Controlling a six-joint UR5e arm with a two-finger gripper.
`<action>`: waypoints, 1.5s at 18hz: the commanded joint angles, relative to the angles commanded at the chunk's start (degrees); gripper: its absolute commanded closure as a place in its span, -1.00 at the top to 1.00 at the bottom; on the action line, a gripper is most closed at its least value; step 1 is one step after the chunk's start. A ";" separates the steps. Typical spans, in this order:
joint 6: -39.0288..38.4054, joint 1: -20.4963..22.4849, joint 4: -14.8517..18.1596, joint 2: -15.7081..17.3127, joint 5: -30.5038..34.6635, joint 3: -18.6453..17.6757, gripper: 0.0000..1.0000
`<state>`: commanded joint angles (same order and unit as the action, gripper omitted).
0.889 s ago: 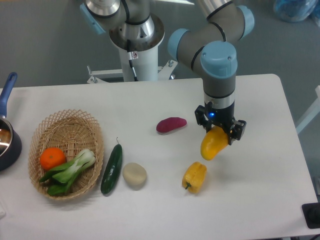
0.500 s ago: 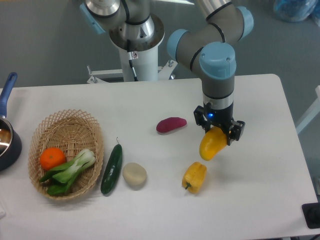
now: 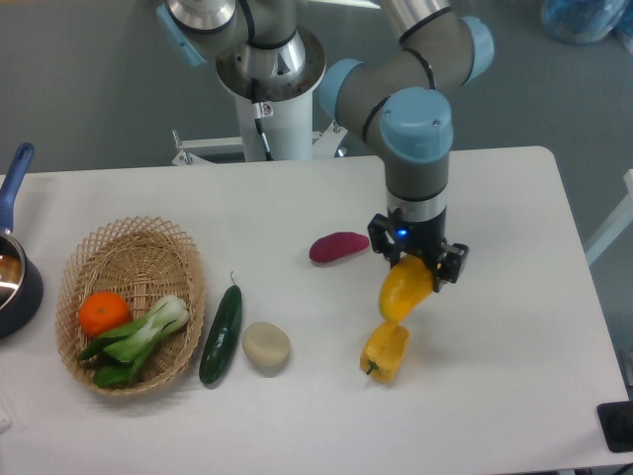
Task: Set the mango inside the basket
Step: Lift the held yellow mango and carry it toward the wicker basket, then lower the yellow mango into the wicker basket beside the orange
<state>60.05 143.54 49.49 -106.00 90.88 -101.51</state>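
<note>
My gripper (image 3: 409, 265) is shut on the mango (image 3: 404, 292), a smooth yellow-orange oval fruit, and holds it above the table right of centre, just over the yellow bell pepper (image 3: 385, 350). The basket (image 3: 135, 243), an oval tan wicker one, sits at the left of the table. It holds a round orange (image 3: 103, 313) and a bok choy (image 3: 138, 337). The basket is far to the left of the gripper.
A purple sweet potato (image 3: 338, 246) lies left of the gripper. A green cucumber (image 3: 222, 332) and a pale potato (image 3: 266, 347) lie right of the basket. A dark pot with a blue handle (image 3: 14, 269) stands at the left edge.
The gripper has moved left with the mango held in it, from right of the pepper to above it. Everything else is unmoved.
</note>
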 joint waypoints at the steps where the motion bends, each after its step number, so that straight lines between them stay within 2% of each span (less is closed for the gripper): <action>1: -3.68 -1.84 -0.53 0.26 0.09 -0.70 -0.29; 3: -8.79 -5.10 -0.97 1.40 -0.17 -0.97 -0.31; 6: -9.77 -11.42 -0.88 1.85 -0.09 -1.50 -0.31; 10: -11.27 -20.47 -3.07 5.97 -0.17 -6.41 -0.31; 12: -10.58 -24.00 -4.83 6.42 -0.35 -8.26 -0.30; 15: -9.25 -25.68 -5.37 6.24 -0.61 -9.14 -0.29; 19: -9.52 -26.99 -5.71 5.19 -1.14 -13.18 -0.23; 21: -9.60 -27.70 -5.72 3.79 -1.14 -12.67 -0.12; 25: -10.65 -29.45 -5.80 2.99 -1.93 -11.61 -0.10; 27: -11.62 -29.90 -5.80 2.46 -2.54 -10.82 -0.02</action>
<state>48.43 113.65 43.68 -103.53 88.33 -112.33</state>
